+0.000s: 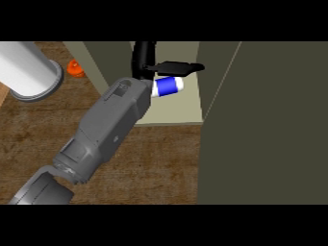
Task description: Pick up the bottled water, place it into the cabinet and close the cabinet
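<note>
Bottled water [169,86] under fingers [175,67] (inside cabinet [173,113])

- The bottle [170,86] lies inside the cabinet [177,113], on its shelf, not held by the hand [168,68].
- The cabinet door [273,125] stands at 3 o'clock of the bottle.
- A cylinder [20,67] lies on the counter [152,163] at 9 o'clock.

Kitchen setting. Indicators: a wood-grain bench [159,163] carrying an olive-green cabinet [280,120] with a pale inner shelf [184,108] directly below the hand [172,68], and a large white cylindrical container [20,67] standing well to the hand's left.
</note>
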